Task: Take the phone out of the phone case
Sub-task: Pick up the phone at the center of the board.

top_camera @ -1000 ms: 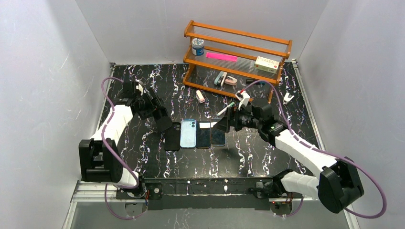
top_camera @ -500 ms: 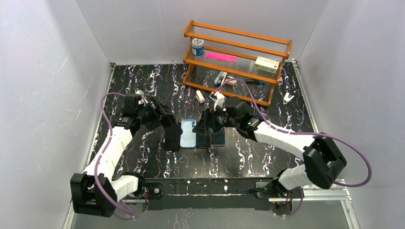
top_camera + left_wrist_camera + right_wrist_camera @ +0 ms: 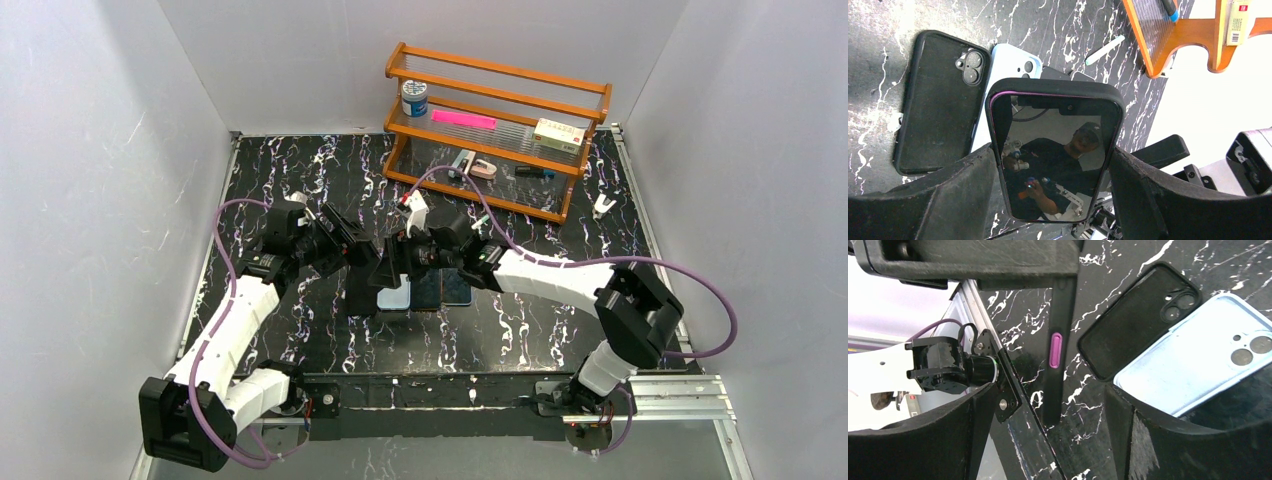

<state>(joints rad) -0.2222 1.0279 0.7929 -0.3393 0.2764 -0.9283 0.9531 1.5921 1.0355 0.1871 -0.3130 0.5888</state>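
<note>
My left gripper is shut on a phone in a black case with purple trim and holds it above the table, screen toward the left wrist camera. In the top view this gripper meets my right gripper over the row of cases and phones. In the right wrist view the cased phone shows edge-on, with a purple side button. My right gripper is open, one finger on each side of the phone's end, not touching it.
On the table lie an empty black phone case, an empty light blue phone case and two dark phones. An orange wooden rack with small items stands at the back. A white marker lies near it.
My right arm has swung left until its open fingers straddle the held phone. My left gripper has moved right and slightly forward with the phone.
</note>
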